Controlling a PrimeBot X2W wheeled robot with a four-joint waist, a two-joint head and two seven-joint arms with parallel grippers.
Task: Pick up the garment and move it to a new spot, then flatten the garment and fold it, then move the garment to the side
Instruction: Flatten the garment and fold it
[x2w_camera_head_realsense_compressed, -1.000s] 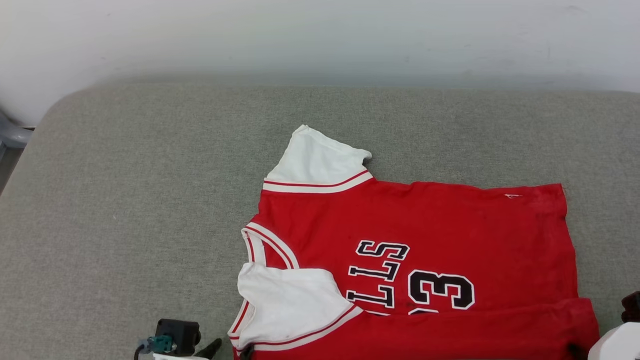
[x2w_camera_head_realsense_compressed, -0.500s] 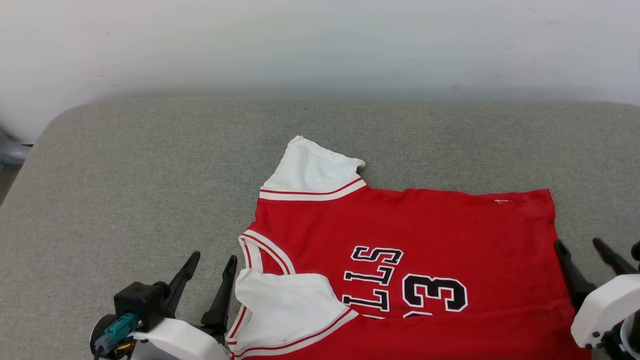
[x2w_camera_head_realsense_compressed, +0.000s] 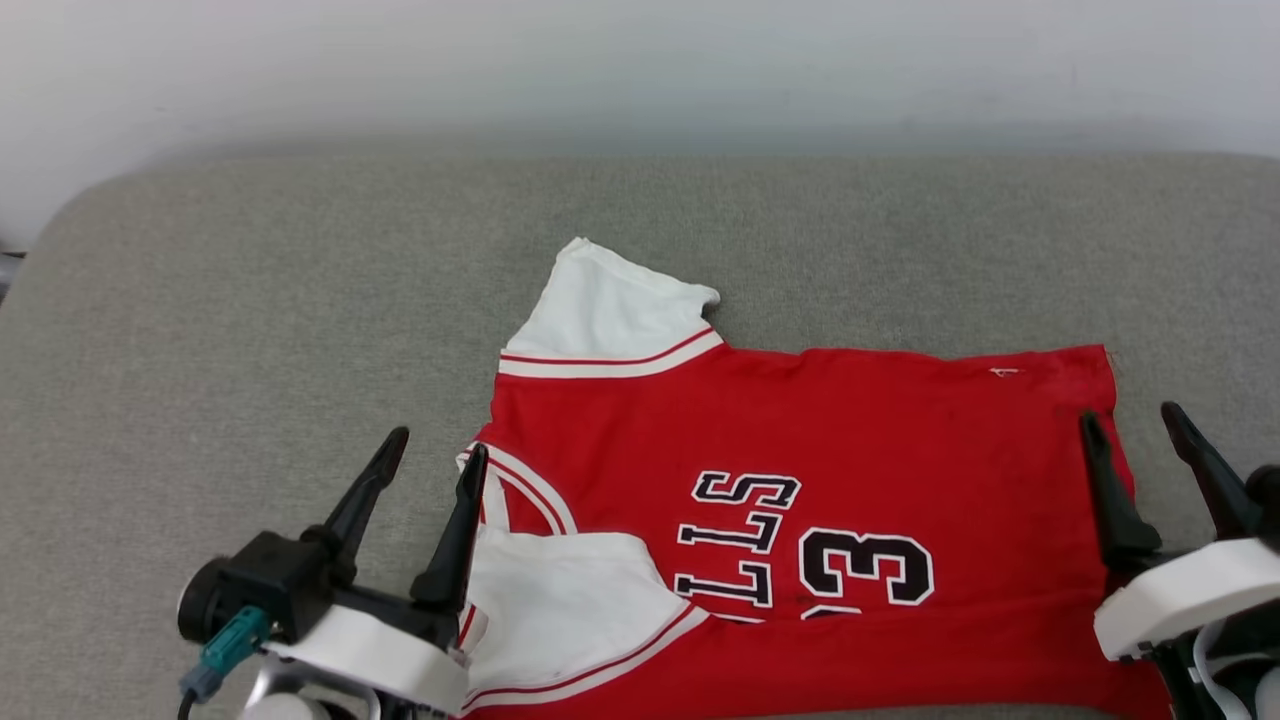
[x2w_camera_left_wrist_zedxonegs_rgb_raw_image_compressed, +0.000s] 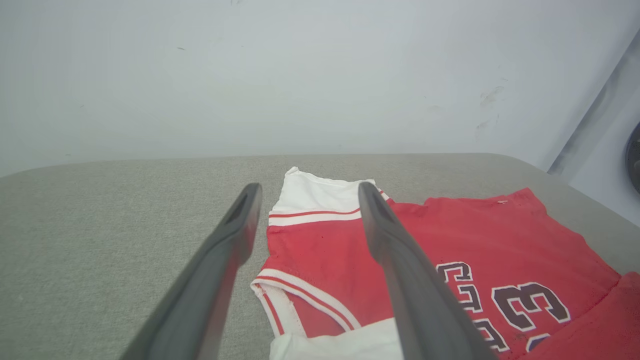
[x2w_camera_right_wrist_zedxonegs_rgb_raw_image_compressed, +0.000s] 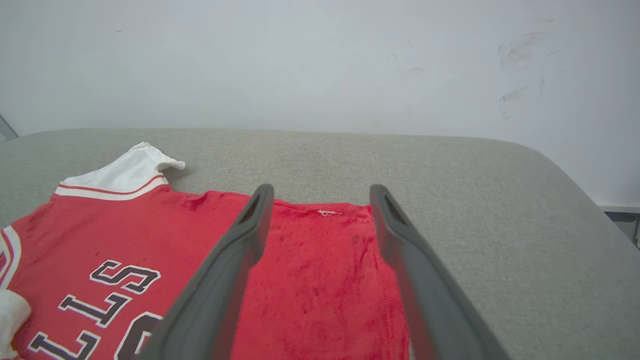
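the garment (x2w_camera_head_realsense_compressed: 850, 440) lies on the grey fabric-covered counter (x2w_camera_head_realsense_compressed: 250, 300), right of centre and toward the near edge. its striped collar (x2w_camera_head_realsense_compressed: 520, 485) points left and its hem (x2w_camera_head_realsense_compressed: 1110, 400) points right. the far white sleeve (x2w_camera_head_realsense_compressed: 600, 315) is spread flat on the counter, pointing away. the near white sleeve (x2w_camera_head_realsense_compressed: 570, 600) is folded over onto the red front. a red strip along the near side (x2w_camera_head_realsense_compressed: 950, 650) is also turned over onto the front, covering the lower part of the black lettering (x2w_camera_head_realsense_compressed: 740, 530) and of the number 33 (x2w_camera_head_realsense_compressed: 865, 565). a small white tag (x2w_camera_head_realsense_compressed: 1003, 372) sits by the far hem corner.

the left gripper (x2w_camera_head_realsense_compressed: 437, 450) is open with nothing between its fingers, at the collar end. one finger is over bare counter and the other has its tip at the collar's edge. in the left wrist view the left gripper (x2w_camera_left_wrist_zedxonegs_rgb_raw_image_compressed: 308, 189) frames the collar and the far sleeve. the right gripper (x2w_camera_head_realsense_compressed: 1130, 415) is also open and empty, at the hem end. its inner finger is over the red cloth and its outer finger is over the counter just beyond the hem. the right wrist view shows the right gripper (x2w_camera_right_wrist_zedxonegs_rgb_raw_image_compressed: 321, 190) spread wide over that hem corner, with the tag between the fingers. whether either gripper touches the cloth cannot be told. a white wall (x2w_camera_head_realsense_compressed: 640, 60) stands behind the counter.
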